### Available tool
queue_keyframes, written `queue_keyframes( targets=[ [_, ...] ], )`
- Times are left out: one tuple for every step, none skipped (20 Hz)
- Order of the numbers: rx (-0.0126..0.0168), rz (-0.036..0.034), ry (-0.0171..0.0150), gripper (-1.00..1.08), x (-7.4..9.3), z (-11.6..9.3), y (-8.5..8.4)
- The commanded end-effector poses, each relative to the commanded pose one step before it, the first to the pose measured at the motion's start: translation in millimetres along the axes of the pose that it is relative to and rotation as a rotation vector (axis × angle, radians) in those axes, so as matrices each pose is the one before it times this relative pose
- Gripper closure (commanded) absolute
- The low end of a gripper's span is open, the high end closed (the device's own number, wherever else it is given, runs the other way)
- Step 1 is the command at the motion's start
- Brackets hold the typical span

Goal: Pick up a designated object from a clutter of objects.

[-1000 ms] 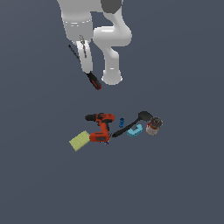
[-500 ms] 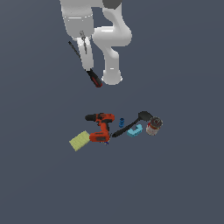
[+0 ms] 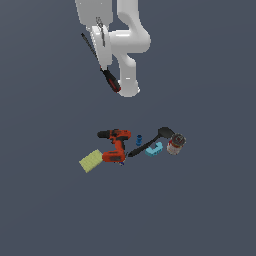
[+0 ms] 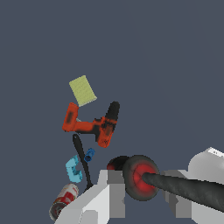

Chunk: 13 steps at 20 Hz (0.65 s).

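Screwdriver [image 3: 102, 62] up in the upper part of the exterior frame, well above the desk [image 3: 210, 200], tilted, shaft toward upper left, black-and-red handle toward lower right. End effector [image 3: 102, 36] clamped on the handle at the shaft end; in the wrist view dark shaft and red-centred handle end [image 4: 141, 177] sitting between the pale fingers [image 4: 109, 192]. White arm [image 3: 127, 45] just behind, in the upper centre of the frame. Clutter in mid-frame on the desk, well apart from the screwdriver: red-and-black drill [image 3: 116, 145]; yellow sponge [image 3: 91, 161] just beside it toward lower left; small blue piece [image 3: 139, 139] to the right of the drill; black spatula [image 3: 149, 143] lying diagonal; light-blue block [image 3: 155, 149] touching or just beside the spatula, cannot tell which; can [image 3: 175, 144] at far right of the group, upright.
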<state>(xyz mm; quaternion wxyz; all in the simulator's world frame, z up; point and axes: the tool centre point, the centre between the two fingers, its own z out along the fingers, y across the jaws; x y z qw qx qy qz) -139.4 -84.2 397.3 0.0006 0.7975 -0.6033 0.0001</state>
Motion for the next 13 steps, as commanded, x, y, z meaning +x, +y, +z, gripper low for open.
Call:
queue_keyframes(
  targets=[
    [0.00059,0.00005,0.00025,1.08,-6.08,-11.61,-0.01],
    [0.0,0.0,0.0,1.08,-1.88,-3.5,-0.04],
    [0.0,0.0,0.0,1.08,-1.62,-3.01,-0.05],
    [0.0,0.0,0.0,1.08,-1.35,-2.52,-0.07],
    [0.00006,-0.0004,-0.00028,1.08,-1.11,-2.0,-0.14],
    [0.0,0.0,0.0,1.08,-0.8,-1.54,-0.12],
    [0.0,0.0,0.0,1.08,-0.52,-1.04,-0.15],
    [0.0,0.0,0.0,1.08,-0.24,-0.55,-0.18],
    [0.0,0.0,0.0,1.08,0.04,-0.05,-0.21],
    [0.0,0.0,0.0,1.08,0.32,0.44,-0.24],
    [0.0,0.0,0.0,1.08,0.56,0.87,-0.25],
    [0.00009,0.00044,-0.00019,1.08,0.65,0.66,-0.02],
    [0.0,0.0,0.0,1.08,0.14,0.23,-0.04]
  ],
)
